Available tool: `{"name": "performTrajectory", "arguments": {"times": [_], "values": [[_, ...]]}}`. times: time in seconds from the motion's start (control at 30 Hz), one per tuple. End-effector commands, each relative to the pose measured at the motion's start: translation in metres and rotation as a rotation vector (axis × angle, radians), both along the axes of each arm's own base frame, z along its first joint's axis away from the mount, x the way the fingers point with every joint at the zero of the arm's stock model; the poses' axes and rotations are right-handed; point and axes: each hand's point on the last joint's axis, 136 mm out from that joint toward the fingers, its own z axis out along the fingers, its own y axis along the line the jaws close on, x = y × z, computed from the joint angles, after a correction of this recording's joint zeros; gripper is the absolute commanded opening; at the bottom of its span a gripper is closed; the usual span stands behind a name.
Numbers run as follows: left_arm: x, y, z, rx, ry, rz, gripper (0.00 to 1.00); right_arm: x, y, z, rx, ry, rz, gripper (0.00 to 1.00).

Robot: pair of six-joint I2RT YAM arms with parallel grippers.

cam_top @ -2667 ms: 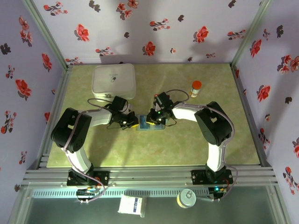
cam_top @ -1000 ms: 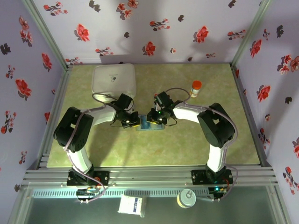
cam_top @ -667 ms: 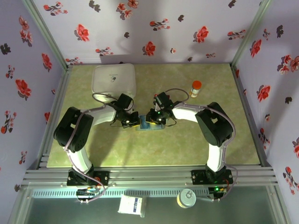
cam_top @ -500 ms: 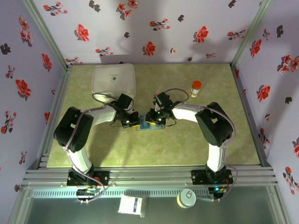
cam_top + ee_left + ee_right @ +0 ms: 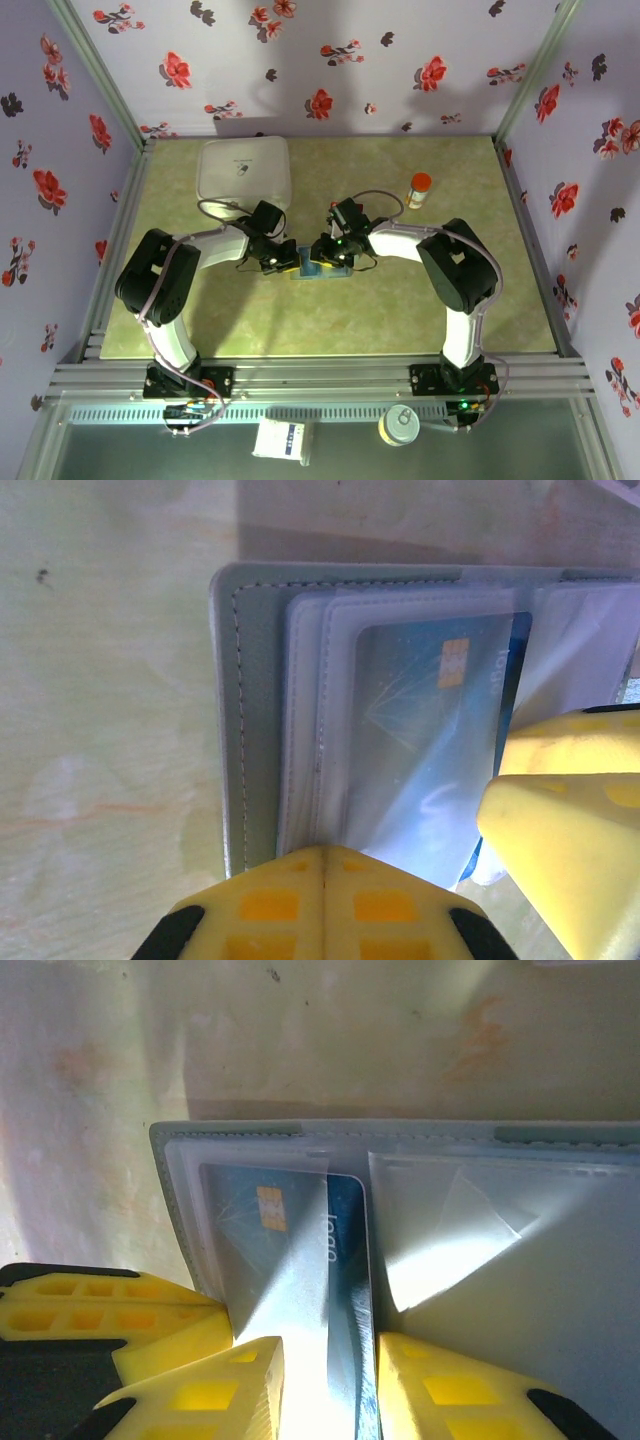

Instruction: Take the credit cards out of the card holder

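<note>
The grey-blue card holder [image 5: 327, 269] lies open on the mat between my two arms. A blue credit card [image 5: 295, 1250] with a gold chip sits in the clear sleeve of its left panel [image 5: 262, 730], its right strip sticking out of the sleeve. My left gripper [image 5: 325, 852] is shut, its joined tips resting on the near edge of that sleeve. My right gripper [image 5: 328, 1360] stands slightly open, one fingertip [image 5: 250, 1380] on the sleeve over the card and the other just past the card's right edge. The right panel's sleeve [image 5: 470, 1230] looks blank.
A big white rounded box [image 5: 244, 172] stands at the back left, close behind my left arm. A small bottle with an orange cap [image 5: 419, 189] stands at the back right. Green mat lies open in front of the holder and to the right.
Since the earliest frame my left gripper has shifted a little right onto the holder. Over the last second nothing has visibly moved.
</note>
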Motion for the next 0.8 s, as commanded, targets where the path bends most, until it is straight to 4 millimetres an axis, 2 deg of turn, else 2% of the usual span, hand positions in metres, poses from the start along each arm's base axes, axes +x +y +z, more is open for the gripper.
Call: {"name": "performTrajectory", "arguments": {"times": [0.0, 0.3, 0.77], "values": [[-0.015, 0.011, -0.018, 0.066, 0.056, -0.024, 0.00, -0.007, 0.001, 0.001, 0.023, 0.011, 0.007, 0.29], [-0.016, 0.013, -0.017, 0.063, 0.055, -0.019, 0.00, 0.001, 0.007, 0.028, 0.187, -0.016, -0.030, 0.26], [-0.015, 0.013, -0.016, 0.061, 0.051, -0.020, 0.00, 0.005, 0.002, 0.026, 0.252, 0.003, -0.074, 0.16]]}}
